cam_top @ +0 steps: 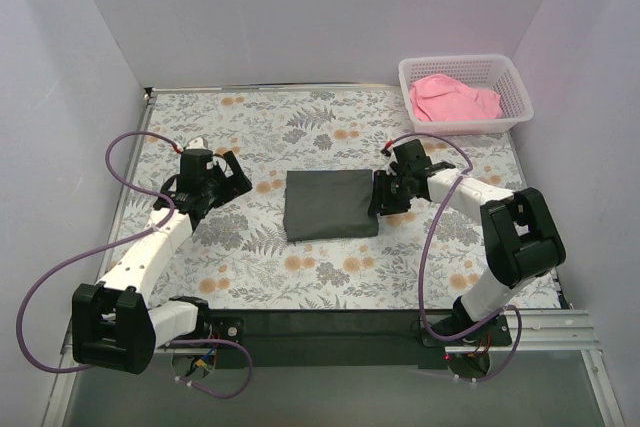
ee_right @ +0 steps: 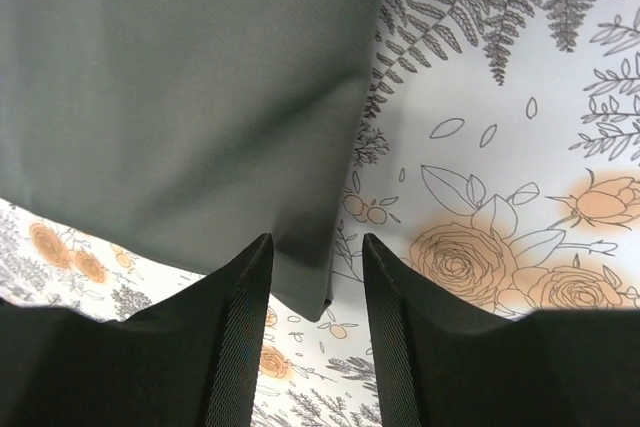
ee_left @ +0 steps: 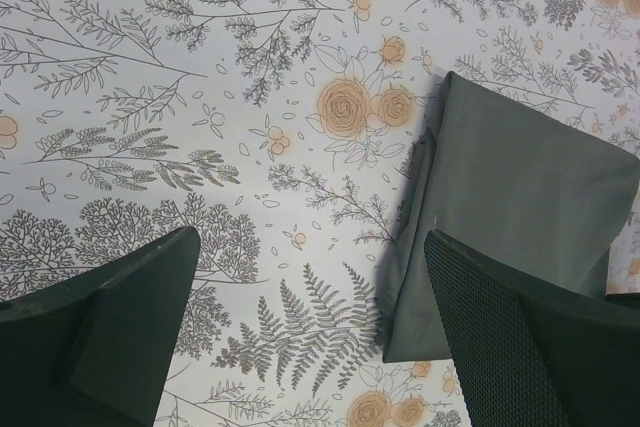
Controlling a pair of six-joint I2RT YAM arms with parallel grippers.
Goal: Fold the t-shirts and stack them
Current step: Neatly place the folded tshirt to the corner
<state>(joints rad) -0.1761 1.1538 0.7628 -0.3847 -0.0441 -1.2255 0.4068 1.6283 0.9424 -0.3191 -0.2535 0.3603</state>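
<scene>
Shirts first: from the top camera you can see the dark shirt point(cam_top: 331, 204) folded into a neat block in the middle of the flowery table point(cam_top: 300, 277). The pink shirt point(cam_top: 455, 98) lies bunched up in the white basket point(cam_top: 515, 87) at the far right corner, well apart from the dark one. Your left gripper point(cam_top: 228, 179) sits to the left of the dark shirt and does not touch it. Your right gripper point(cam_top: 385, 194) is right at the shirt's right edge. From the left wrist camera, the left gripper's fingers point(ee_left: 110, 337) are spread wide with only table between them, so it holds nothing. The dark shirt point(ee_left: 510, 207) lies off to the right, partly behind one finger. From the right wrist camera, the right gripper's fingers point(ee_right: 240, 337) are partly apart. A corner of the dark shirt point(ee_right: 180, 97) lies in the gap, but the fingers are not squeezing it. You can see table beside the cloth, and this gripper is closing on it.
</scene>
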